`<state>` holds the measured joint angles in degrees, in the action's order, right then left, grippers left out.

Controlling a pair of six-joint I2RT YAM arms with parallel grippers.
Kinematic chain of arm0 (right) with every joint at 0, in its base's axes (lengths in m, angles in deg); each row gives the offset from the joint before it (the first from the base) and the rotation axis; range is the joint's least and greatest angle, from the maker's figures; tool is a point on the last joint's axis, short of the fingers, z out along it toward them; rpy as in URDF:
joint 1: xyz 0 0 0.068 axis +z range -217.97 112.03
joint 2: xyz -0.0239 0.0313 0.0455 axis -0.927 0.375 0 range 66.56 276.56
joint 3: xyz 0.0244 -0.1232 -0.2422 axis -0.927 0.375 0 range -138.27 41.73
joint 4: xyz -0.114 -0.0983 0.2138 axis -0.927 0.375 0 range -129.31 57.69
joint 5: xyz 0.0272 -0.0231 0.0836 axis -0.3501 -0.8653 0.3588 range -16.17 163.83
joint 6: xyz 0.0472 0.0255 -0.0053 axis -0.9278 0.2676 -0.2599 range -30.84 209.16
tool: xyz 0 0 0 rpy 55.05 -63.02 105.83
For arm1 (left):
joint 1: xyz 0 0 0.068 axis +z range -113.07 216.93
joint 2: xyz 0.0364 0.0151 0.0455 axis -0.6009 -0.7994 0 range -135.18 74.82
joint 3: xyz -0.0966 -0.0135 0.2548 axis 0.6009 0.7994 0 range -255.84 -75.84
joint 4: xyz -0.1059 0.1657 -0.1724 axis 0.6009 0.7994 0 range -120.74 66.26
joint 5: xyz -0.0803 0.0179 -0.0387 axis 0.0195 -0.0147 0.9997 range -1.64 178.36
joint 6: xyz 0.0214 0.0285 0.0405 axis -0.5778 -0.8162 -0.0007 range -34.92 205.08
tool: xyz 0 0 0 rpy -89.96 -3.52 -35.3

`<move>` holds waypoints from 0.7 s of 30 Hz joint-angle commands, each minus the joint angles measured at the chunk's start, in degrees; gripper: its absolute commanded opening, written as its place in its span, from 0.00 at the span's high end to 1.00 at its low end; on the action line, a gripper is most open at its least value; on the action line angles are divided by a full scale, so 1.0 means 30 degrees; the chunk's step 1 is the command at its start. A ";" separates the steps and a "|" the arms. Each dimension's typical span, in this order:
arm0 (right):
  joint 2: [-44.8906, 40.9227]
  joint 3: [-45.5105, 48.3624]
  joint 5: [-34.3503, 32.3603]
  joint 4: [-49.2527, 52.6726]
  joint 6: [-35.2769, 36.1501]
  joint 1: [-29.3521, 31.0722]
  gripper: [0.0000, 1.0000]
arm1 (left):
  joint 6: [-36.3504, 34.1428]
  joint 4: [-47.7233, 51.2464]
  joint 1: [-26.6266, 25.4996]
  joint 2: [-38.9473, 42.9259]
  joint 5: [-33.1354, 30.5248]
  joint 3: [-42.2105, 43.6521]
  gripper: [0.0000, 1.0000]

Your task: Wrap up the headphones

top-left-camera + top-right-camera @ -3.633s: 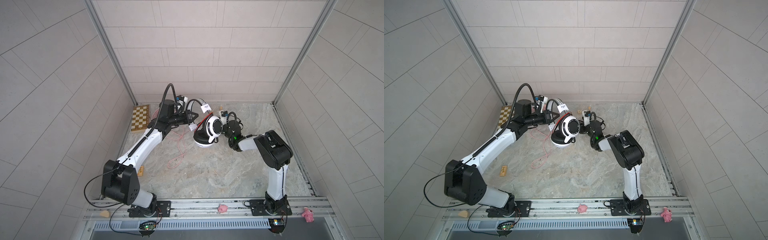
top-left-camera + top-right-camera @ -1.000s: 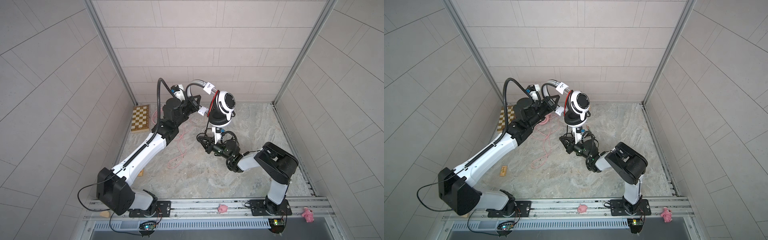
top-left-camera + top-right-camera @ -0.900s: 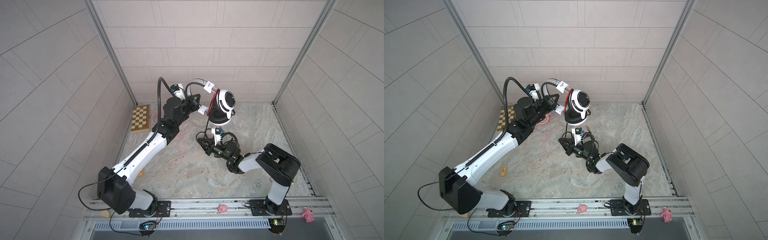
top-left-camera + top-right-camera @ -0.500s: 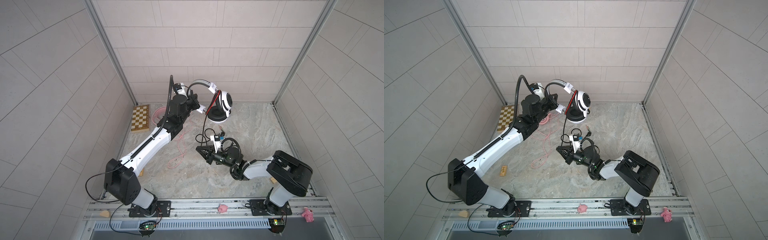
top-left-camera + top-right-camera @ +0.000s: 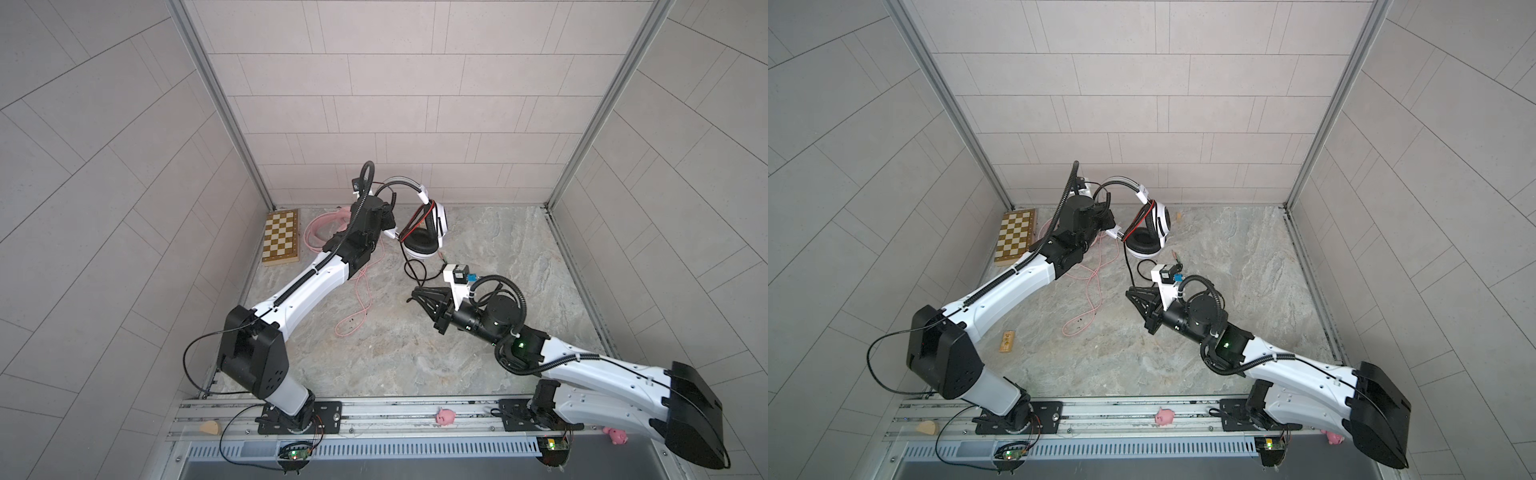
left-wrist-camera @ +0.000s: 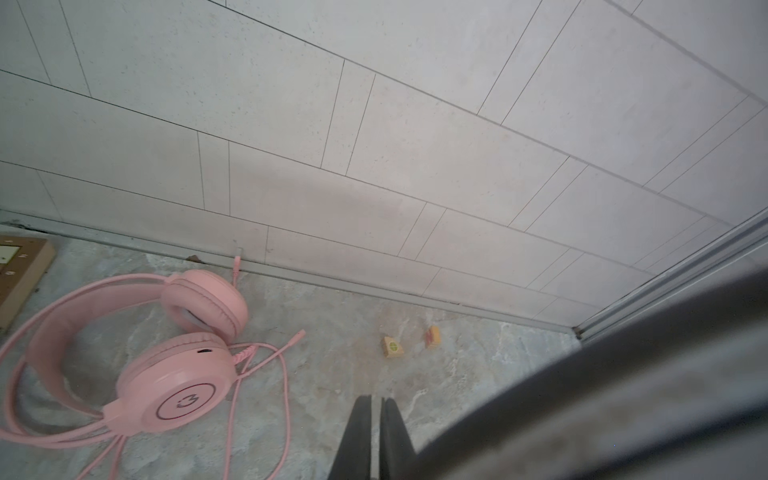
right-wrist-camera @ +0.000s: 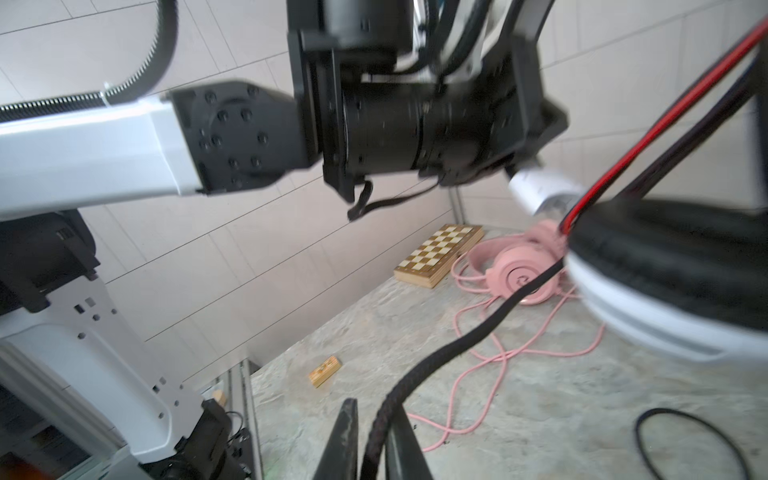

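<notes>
White headphones [image 5: 422,245]: hanging above the table [image 5: 498,257] rear, left gripper [image 5: 394,232] clenching their headband end. Cable [image 7: 457,345], black: running down into right gripper [image 7: 374,440], which is pinching it. Pink headphones [image 6: 174,386]: lying beside chessboard [image 5: 281,237].

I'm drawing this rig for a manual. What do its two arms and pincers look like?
Left arm and right arm: white link shells, black joint housings, black corrugated cable conduit alongside. A green light glows on the right one. Left pincer and right pincer: slim black tapering fingers.
</notes>
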<state>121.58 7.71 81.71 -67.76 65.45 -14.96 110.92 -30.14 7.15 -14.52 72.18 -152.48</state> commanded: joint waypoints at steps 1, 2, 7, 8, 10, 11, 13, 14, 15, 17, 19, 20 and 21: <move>-0.1438 -0.1780 -0.2205 0.5455 0.1964 -0.0552 0.86 | -0.1450 0.0792 -0.0085 0.1573 -0.0721 0.0201 1.00; -0.1593 -0.2422 -0.2325 0.6414 0.2241 -0.0857 0.86 | -0.1884 0.1286 -0.0093 0.1835 -0.0751 0.0323 1.00; -0.1235 -0.5128 -0.3226 1.0117 0.3870 -0.2181 0.85 | -0.3349 0.3254 -0.0126 0.2736 0.0018 0.0686 1.00; -0.1084 -0.5593 -0.3341 1.0519 0.4135 -0.2504 0.85 | -0.3645 0.3772 -0.0161 0.2842 0.0400 0.0675 1.00; -0.0764 -0.6342 -0.3358 1.1103 0.4421 -0.3162 0.85 | -0.4142 0.4431 -0.0183 0.3051 0.0938 0.0811 1.00; -0.0542 -0.6627 -0.3319 1.1317 0.4536 -0.3484 0.85 | -0.4206 0.4592 -0.0194 0.3159 0.1050 0.0967 1.00; -0.0031 -0.7133 -0.3243 1.1865 0.4806 -0.4021 0.85 | -0.4497 0.4661 -0.0207 0.3368 0.0973 0.1225 1.00; 0.0087 -0.7035 -0.3298 1.1903 0.4831 -0.4198 0.85 | -0.4571 0.4529 -0.0198 0.3519 0.0621 0.1326 1.00; 0.0061 -0.6658 -0.3507 1.1712 0.4634 -0.4326 0.84 | -0.4479 0.4334 -0.0192 0.3675 0.0464 0.1469 1.00; 0.0185 -0.5527 -0.2980 1.1286 0.4114 -0.5006 0.82 | -0.4369 0.3749 -0.0154 0.4085 0.0587 0.1647 1.00; 0.0416 -0.4272 -0.2042 1.0608 0.3540 -0.5740 0.80 | -0.4185 0.3619 -0.0156 0.4341 0.1377 0.1449 1.00; 0.0618 -0.3679 -0.1609 1.0314 0.3294 -0.6083 0.78 | -0.4071 0.3693 -0.0159 0.4435 0.1821 0.1275 1.00; 0.0840 -0.3216 -0.1272 1.0037 0.3042 -0.6346 0.77 | -0.3829 0.3793 -0.0156 0.4520 0.2172 0.1067 1.00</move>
<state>122.67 -5.27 74.72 -37.29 76.21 -32.12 97.33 -15.39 6.89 -4.53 75.30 -147.28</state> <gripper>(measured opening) 0.219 0.078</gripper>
